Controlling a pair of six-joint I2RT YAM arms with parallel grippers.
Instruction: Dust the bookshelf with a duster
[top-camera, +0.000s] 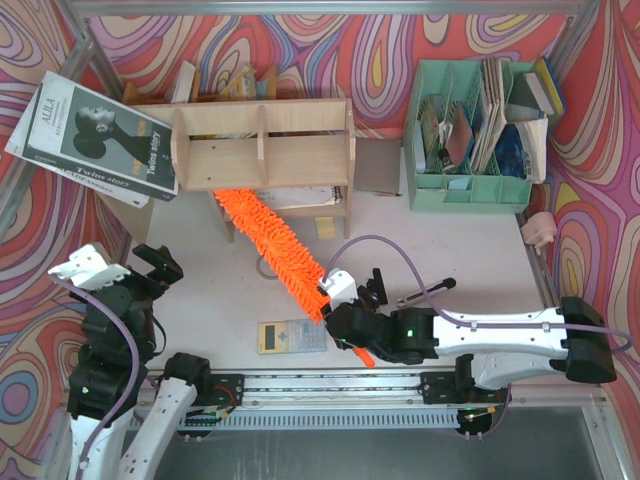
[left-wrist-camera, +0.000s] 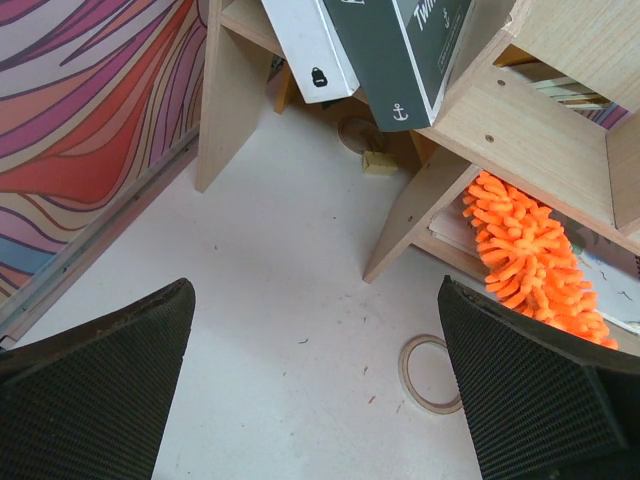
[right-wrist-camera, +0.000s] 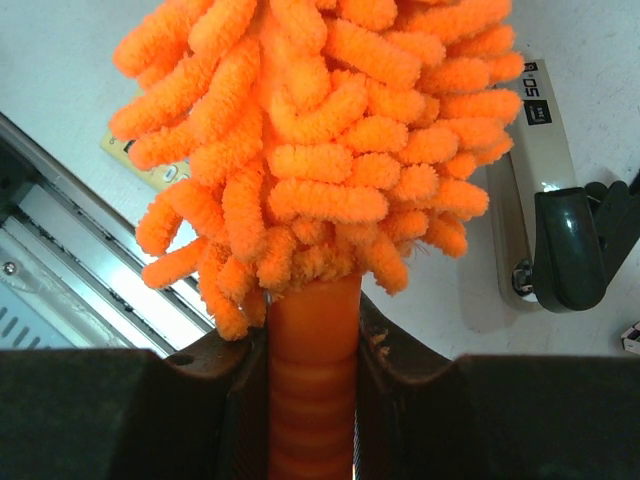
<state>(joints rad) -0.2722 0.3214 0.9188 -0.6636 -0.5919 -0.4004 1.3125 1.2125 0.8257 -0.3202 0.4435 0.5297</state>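
The plywood bookshelf (top-camera: 265, 150) stands at the back left on legs; its leg and top also show in the left wrist view (left-wrist-camera: 415, 215). The orange duster (top-camera: 275, 240) runs diagonally from under the shelf's lower level toward the front. My right gripper (top-camera: 345, 320) is shut on the duster's handle (right-wrist-camera: 312, 380), with the fluffy head (right-wrist-camera: 320, 130) filling the right wrist view. The duster's tip (left-wrist-camera: 530, 255) lies under the shelf edge. My left gripper (top-camera: 155, 265) is open and empty, above the table left of the shelf (left-wrist-camera: 315, 400).
A large dark book (top-camera: 95, 140) leans on the shelf's left end. A mint-green file organiser (top-camera: 475, 135) with papers stands at back right. A grey calculator (top-camera: 290, 337) lies near the front. A tape ring (left-wrist-camera: 430, 373) lies on the table. A stapler (right-wrist-camera: 540, 180) lies by the duster.
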